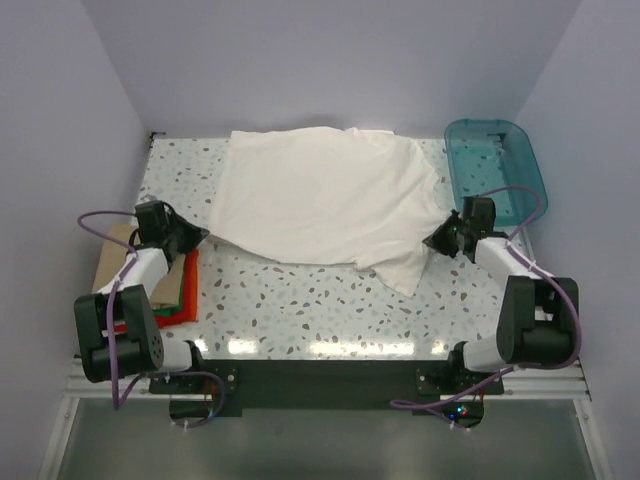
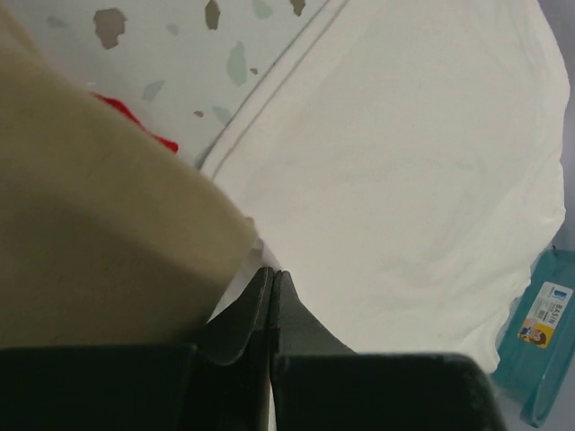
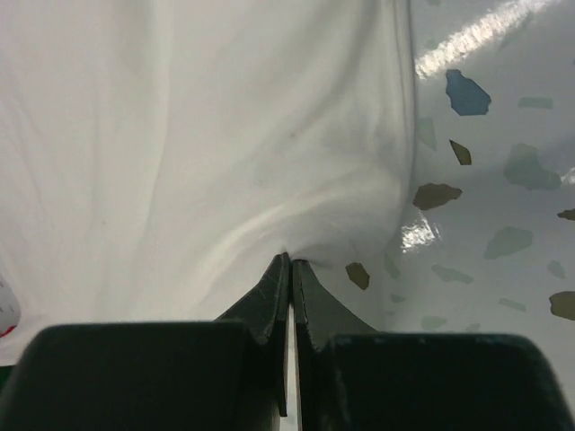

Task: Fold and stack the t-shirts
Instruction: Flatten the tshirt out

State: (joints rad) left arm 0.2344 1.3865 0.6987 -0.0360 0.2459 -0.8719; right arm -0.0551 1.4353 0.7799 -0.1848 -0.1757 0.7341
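Open room lies along the near strip of the bench (image 1: 310,305), bare between the arm bases. The white t-shirt (image 1: 320,195) blankets the far middle. The teal bin (image 1: 495,165) crowds the right gripper (image 1: 432,240) at far right, and the folded t-shirts (image 1: 183,288) block the left edge under the left arm.

The white t-shirt (image 1: 320,195) lies unfolded and mostly flat across the far middle of the table, with soft wrinkles and one flap trailing toward the near right. Its near-left corner is pinched by the left gripper (image 1: 197,237) and its right edge by the right gripper (image 1: 432,240), where the cloth puckers. At the table's left edge sits a folded stack: a tan t-shirt (image 2: 108,224) on top, a green t-shirt (image 1: 178,308) showing as a thin edge, and a red t-shirt (image 2: 135,121) beneath.
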